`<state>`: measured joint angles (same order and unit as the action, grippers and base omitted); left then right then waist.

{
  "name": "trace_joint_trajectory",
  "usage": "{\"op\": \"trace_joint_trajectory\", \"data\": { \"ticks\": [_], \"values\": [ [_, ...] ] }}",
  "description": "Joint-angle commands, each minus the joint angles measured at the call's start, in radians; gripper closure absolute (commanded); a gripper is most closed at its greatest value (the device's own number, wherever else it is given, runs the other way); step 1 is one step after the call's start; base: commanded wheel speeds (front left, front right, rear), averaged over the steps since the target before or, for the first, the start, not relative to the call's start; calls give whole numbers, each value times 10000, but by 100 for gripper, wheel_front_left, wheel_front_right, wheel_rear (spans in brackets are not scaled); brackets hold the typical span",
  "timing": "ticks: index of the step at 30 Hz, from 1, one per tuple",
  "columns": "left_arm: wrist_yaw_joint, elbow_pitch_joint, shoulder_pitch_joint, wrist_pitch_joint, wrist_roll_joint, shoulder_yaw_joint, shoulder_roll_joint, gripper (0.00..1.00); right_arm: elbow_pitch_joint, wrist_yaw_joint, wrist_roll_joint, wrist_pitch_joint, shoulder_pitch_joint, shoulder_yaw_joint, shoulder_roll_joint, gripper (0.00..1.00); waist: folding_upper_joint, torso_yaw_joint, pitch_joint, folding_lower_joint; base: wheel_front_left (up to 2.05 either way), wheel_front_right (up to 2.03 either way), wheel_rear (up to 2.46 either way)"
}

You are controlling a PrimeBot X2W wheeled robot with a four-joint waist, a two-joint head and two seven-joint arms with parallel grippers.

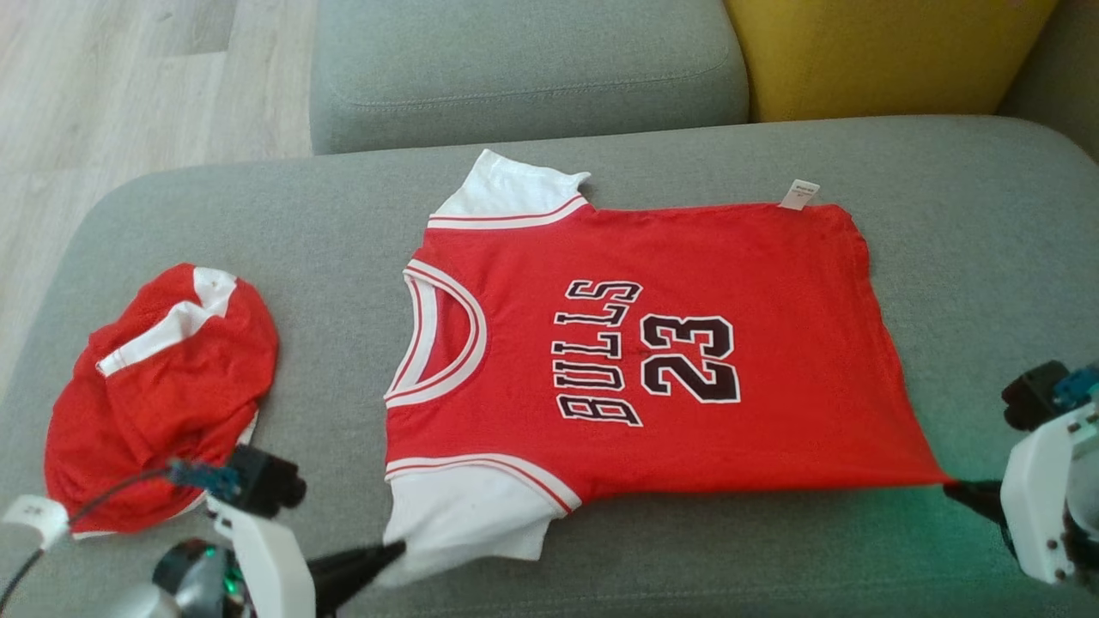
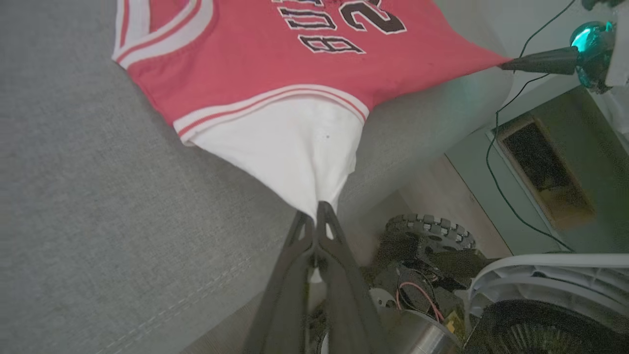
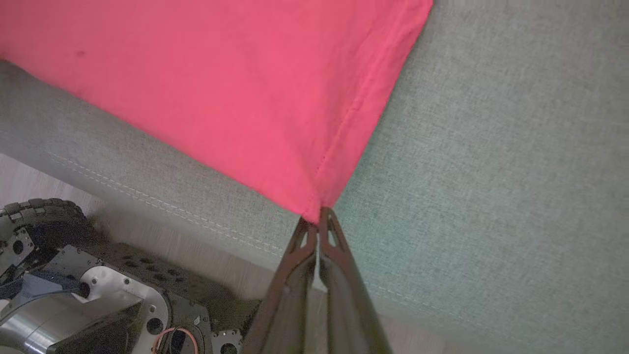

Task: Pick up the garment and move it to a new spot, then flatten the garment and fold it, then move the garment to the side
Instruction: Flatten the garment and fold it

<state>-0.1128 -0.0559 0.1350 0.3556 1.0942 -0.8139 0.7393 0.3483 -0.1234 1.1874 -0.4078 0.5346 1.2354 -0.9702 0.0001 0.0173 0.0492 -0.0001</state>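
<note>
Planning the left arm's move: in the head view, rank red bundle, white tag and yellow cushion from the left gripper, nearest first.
1. Red bundle, left of the left gripper.
2. White tag, at the jersey's far edge.
3. Yellow cushion, back right corner.

Supporting surface: a grey upholstered seat cushion (image 1: 987, 257) with a stitched seam along its near edge. Two items lie directly on it.

Item one: a red jersey (image 1: 773, 283) with white sleeves, spread flat near the centre. Its neckline points left and its hem right, with the lettering "BULLS 23" facing up. The near sleeve and near hem corner are drawn out to points.

Item two: a crumpled red-and-white garment (image 1: 163, 386), well apart on the left.
</note>
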Motion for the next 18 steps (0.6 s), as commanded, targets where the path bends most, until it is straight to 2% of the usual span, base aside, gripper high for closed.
{"op": "trace_joint_trajectory", "data": {
  "ticks": [1,18],
  "values": [
    [39,-280,774,-160,93,641,440,100,-77,-73,55,85,154,-242,-417,100,-1,15,-6,1,0,0,0],
    [202,-194,2485,-100,122,1319,-6,100,723,-73,-379,459,1413,-1006,543,100,-1,383,-738,1,0,0,0]
  ]
}}
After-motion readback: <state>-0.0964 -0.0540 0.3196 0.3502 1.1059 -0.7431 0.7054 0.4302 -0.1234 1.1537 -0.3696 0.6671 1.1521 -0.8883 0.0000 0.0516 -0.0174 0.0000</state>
